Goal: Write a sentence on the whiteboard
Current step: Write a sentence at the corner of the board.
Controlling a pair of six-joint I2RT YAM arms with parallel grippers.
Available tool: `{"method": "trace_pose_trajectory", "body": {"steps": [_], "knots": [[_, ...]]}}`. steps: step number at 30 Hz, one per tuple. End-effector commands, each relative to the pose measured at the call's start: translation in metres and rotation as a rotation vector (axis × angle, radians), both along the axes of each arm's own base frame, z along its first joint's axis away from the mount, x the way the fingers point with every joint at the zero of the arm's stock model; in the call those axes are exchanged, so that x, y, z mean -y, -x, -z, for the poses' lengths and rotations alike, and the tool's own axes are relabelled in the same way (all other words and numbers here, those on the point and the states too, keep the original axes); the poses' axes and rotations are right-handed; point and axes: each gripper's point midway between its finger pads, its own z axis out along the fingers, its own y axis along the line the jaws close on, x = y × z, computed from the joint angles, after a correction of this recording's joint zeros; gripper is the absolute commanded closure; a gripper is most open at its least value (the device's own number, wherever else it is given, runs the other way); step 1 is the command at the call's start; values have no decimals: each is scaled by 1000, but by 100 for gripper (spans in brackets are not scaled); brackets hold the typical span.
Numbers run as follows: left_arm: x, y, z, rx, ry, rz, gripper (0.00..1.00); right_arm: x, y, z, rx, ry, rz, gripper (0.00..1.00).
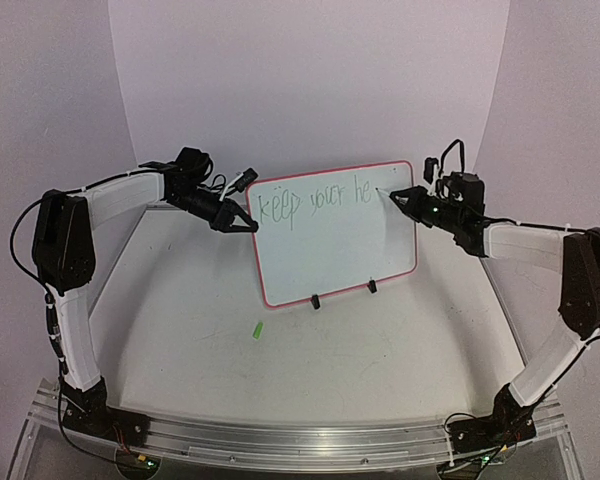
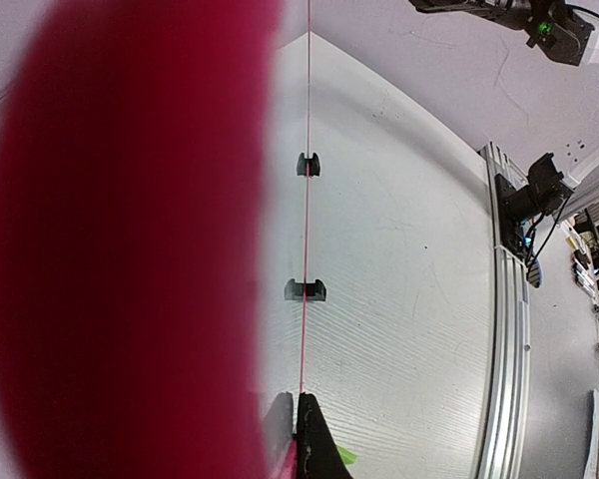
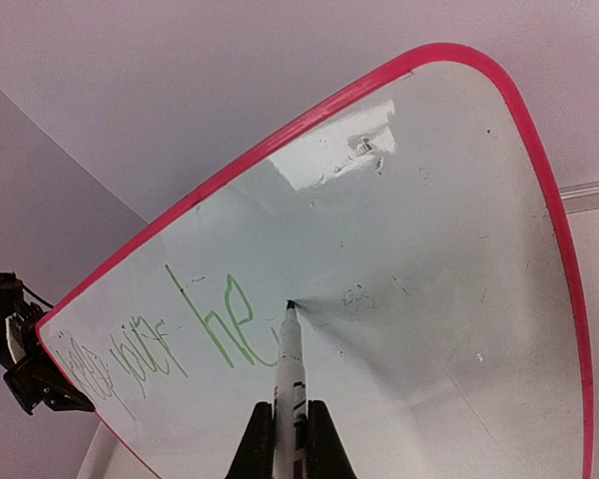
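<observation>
The whiteboard (image 1: 335, 240) stands tilted back on two black clip feet, with green writing "keep your he" along its top. My left gripper (image 1: 246, 225) is shut on the board's left rim. In the left wrist view the rim (image 2: 305, 200) runs edge-on out of the pinched gripper (image 2: 298, 401). My right gripper (image 1: 408, 198) is shut on a white marker (image 3: 289, 359). The marker tip touches the whiteboard (image 3: 429, 299) just right of the "he". The right gripper (image 3: 291, 409) sits to the right of the marker tip.
A small green piece (image 1: 257, 328), perhaps a cap, lies on the table in front of the board's left corner; it also shows in the left wrist view (image 2: 345, 456). The clip feet (image 1: 316, 301) stand on the white table. An aluminium rail (image 1: 300, 440) runs along the near edge.
</observation>
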Motion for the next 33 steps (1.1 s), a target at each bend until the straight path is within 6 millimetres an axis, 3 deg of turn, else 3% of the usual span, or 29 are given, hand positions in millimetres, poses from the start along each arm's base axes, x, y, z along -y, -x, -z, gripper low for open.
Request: {"method": "trace_pose_trajectory", "body": {"steps": [1,7,12,22,28,33], "knots": [[0,-1,-7,87,-31,7,100,-3,-11,-26,82,-8,-13,100],[0,-1,-8,88,-31,8,100,-9,-10,-26,96,5,-59,100],[0,-1,-8,87,-30,7,100,-14,-5,-16,74,12,-97,100],[0,0,-7,84,-31,8,100,-5,6,6,24,48,-61,100],[0,0,-8,84,-30,8,100,1,7,7,20,53,-34,100],[0,0,-8,85,-30,7,100,6,3,-4,40,50,10,100]]}}
